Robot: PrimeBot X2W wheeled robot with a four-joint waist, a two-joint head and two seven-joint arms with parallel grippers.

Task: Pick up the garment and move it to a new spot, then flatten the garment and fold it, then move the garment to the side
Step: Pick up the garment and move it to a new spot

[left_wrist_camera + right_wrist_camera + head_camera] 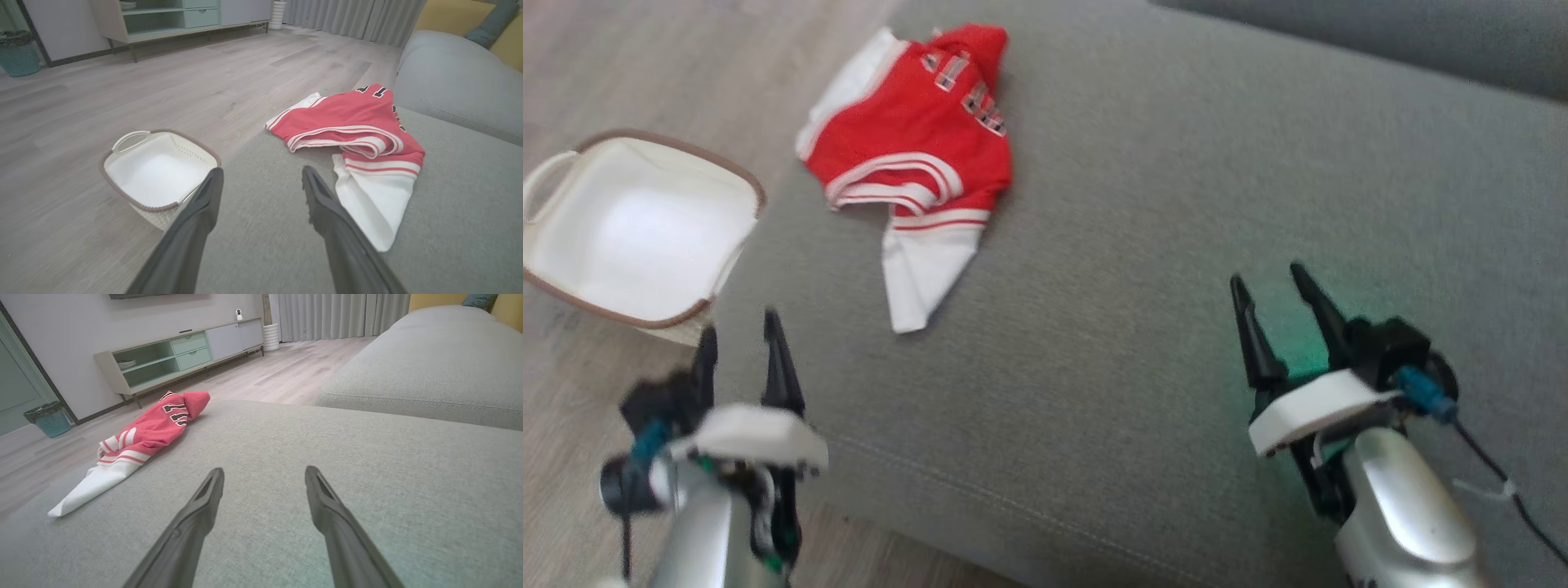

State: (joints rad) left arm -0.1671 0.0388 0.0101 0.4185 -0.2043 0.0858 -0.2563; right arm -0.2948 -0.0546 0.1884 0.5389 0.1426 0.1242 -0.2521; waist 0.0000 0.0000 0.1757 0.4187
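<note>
Because the garment point(915, 139) lies crumpled on the sofa point(1176, 204), not yet picked up, both my jaws stand released, empty.

Head camera looks down on sofa point(1176, 245); wrist cameras skim low, sharing garment point(915, 139).

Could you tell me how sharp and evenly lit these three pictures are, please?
Head view: motion-blurred throughout, the left gripper and basket smeared most, with a green glow on the sofa by the right gripper. Left wrist view: the garment is fairly sharp, the floor at the lower left streaked. Right wrist view: crisp and evenly lit, no glare.
</note>
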